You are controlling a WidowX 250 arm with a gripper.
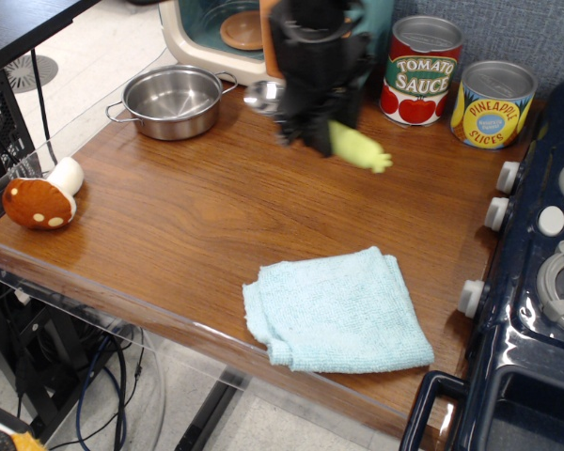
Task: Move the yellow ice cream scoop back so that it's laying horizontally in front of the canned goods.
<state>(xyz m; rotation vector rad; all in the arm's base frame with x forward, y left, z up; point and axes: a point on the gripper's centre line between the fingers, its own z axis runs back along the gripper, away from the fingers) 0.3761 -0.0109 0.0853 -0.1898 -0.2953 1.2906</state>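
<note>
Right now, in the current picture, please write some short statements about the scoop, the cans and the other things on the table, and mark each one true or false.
1. The gripper holds the yellow ice cream scoop above the table. True.
2. The scoop lies on the blue cloth. False: it is in the gripper, apart from the cloth.
3. The tomato sauce can stands left of the pineapple slices can. True.
4. The toy mushroom sits inside the steel pot. False: it lies on the table near the left edge; the pot looks empty.
</note>
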